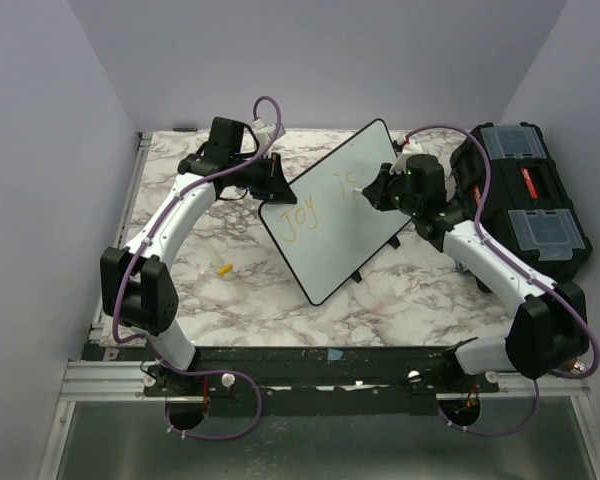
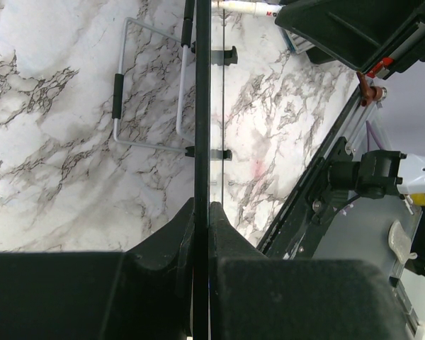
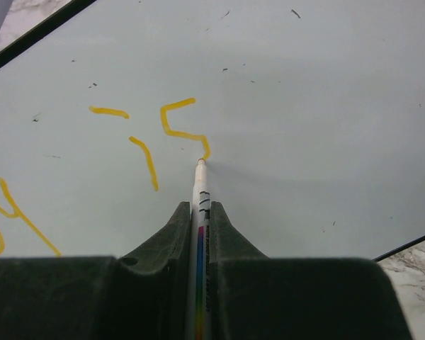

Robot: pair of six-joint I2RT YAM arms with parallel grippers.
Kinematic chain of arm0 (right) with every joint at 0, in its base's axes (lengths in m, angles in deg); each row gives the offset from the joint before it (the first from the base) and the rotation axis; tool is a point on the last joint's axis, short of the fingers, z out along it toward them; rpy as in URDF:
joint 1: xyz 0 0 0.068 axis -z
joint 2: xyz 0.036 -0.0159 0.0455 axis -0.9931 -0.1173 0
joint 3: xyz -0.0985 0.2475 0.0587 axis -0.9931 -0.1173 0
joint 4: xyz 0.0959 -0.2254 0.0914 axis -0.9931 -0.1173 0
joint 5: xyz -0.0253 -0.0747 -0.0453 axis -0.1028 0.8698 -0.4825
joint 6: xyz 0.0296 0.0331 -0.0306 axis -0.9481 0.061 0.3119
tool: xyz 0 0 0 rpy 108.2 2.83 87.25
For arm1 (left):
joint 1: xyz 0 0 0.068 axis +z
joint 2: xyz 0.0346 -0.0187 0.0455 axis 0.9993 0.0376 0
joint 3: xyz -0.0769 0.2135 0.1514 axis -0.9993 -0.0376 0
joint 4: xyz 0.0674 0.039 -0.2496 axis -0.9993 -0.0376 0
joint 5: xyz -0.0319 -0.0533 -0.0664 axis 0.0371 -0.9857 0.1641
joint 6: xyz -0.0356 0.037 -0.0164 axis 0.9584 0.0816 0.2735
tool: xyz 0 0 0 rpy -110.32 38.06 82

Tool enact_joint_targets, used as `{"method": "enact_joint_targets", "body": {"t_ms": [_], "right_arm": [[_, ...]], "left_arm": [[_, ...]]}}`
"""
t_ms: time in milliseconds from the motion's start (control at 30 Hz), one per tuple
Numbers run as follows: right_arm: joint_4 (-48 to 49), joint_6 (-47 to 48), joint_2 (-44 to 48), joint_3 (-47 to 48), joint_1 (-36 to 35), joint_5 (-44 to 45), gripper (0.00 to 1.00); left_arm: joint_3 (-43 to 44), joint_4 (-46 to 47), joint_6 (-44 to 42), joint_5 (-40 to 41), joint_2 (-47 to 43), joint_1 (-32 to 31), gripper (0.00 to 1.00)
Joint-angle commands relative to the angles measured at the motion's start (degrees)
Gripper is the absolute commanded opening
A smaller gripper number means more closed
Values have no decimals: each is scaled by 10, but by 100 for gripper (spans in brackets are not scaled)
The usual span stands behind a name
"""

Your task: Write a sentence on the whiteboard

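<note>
The whiteboard (image 1: 335, 235) stands tilted on the marble table, white with a thin black rim. My left gripper (image 1: 272, 185) is shut on its upper left edge; in the left wrist view the rim (image 2: 202, 106) runs edge-on between the closed fingers of that gripper (image 2: 202, 207). My right gripper (image 1: 375, 188) (image 3: 200, 207) is shut on a white marker (image 3: 200, 185) with a rainbow stripe. The marker's tip touches the board (image 3: 312, 99) at the lower end of an "s". Of the sentence (image 1: 302, 215), yellow-orange "Joy" and "is" (image 3: 177, 131) show.
A black toolbox with clear lids (image 1: 525, 200) sits at the right, close behind the right arm. A small yellow cap (image 1: 223, 268) lies on the table left of the board. A wire stand (image 2: 149, 106) lies on the marble beneath the board. The table's front rail (image 1: 310, 365) runs between the arm bases.
</note>
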Motion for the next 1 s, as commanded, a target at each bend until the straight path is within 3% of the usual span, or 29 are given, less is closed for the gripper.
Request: {"method": "enact_joint_targets", "body": {"t_ms": [0, 300, 767, 967], "right_arm": [[-23, 2, 2, -9, -2, -52, 1], [-16, 1, 15, -3, -2, -83, 1], [-16, -38, 120, -31, -2, -16, 1], [-21, -55, 150, -50, -3, -28, 1]], "left_arm": [[20, 30, -28, 2, -24, -1, 0], [16, 33, -28, 0, -28, 0, 0], [-9, 58, -21, 11, -50, -1, 0], [-28, 71, -20, 18, -66, -1, 0]]}}
